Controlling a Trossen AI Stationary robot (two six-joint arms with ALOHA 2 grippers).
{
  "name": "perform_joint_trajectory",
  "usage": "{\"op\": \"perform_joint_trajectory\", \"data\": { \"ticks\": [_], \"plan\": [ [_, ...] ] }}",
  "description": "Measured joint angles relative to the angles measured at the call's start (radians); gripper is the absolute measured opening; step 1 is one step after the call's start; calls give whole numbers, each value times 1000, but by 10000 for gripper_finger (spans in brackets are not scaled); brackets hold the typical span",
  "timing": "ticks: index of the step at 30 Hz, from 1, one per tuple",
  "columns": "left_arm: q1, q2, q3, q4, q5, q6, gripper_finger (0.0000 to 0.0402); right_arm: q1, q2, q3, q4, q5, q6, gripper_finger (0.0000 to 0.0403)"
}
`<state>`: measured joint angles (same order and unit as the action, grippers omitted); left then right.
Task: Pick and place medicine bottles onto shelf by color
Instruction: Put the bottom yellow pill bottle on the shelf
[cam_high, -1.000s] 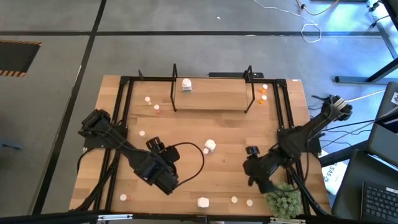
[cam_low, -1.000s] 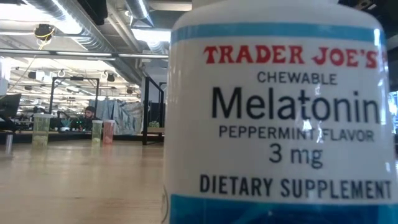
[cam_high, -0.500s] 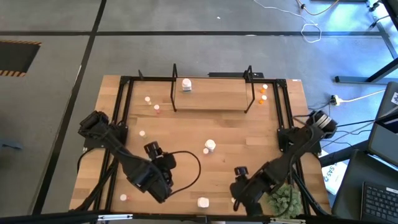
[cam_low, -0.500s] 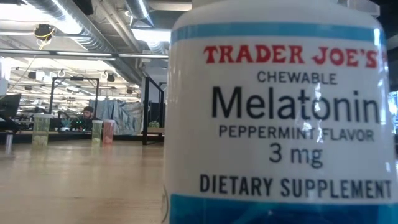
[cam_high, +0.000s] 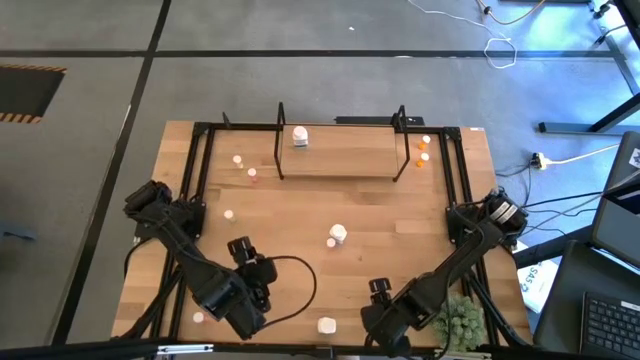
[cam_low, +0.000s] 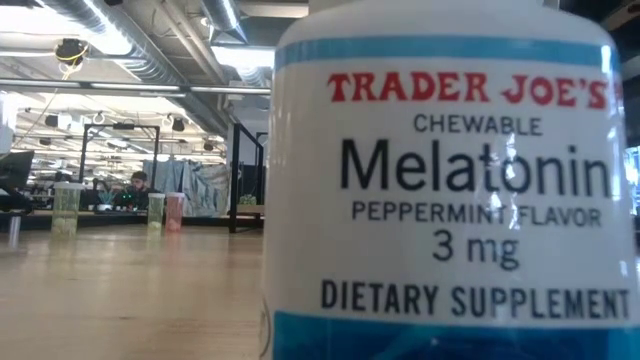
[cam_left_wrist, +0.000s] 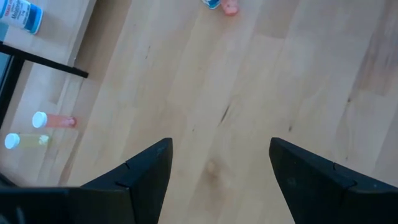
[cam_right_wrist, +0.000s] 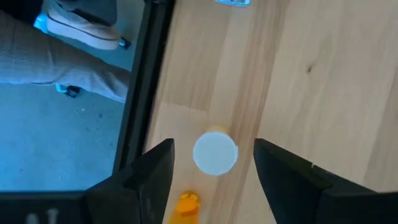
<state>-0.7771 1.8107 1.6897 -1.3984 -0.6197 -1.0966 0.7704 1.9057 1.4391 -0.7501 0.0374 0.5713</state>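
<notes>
Both arms are sitting at the near edge of the table (cam_high: 300, 200).

Left gripper (cam_left_wrist: 219, 163) is hovering around 7 o'clock of table centre, fingers (cam_left_wrist: 146, 171) standing apart over bare wood, gripping nothing. Its wrist cam is showing two small capped bottles standing side by side near the black frame: an orange one (cam_left_wrist: 55, 121) and a yellowish one (cam_left_wrist: 26, 140).

Right gripper (cam_right_wrist: 212, 168) is hanging around 5 o'clock, fingers spread with nothing clamped. A white-capped bottle (cam_right_wrist: 215, 152) is standing upright between them, not touching either. A small orange bottle (cam_right_wrist: 186, 203) is standing just beside it, nearer the frame bar. A person's shoe and trouser leg are showing on the floor past the table edge.

Shelf (cam_high: 338, 160) is sitting at 12 o'clock, with one white bottle (cam_high: 300, 136) on it. Other bottles are scattered: one white bottle (cam_high: 337, 235) near centre, another (cam_high: 327, 325) at 6 o'clock, orange ones (cam_high: 421, 152) just right of the shelf, pale ones (cam_high: 238, 159) to its left.

A melatonin bottle (cam_low: 445, 180) is filling the low view.
</notes>
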Motion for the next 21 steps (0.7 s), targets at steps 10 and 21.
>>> {"op": "perform_joint_trajectory", "data": {
  "ticks": [10,21],
  "plan": [
    [-17,0,0,2,-1,0,263,0,33,0,-2,9,-30,223],
    [-17,0,0,2,-1,-2,263,0,34,-3,-11,48,-33,223]
  ]
}}
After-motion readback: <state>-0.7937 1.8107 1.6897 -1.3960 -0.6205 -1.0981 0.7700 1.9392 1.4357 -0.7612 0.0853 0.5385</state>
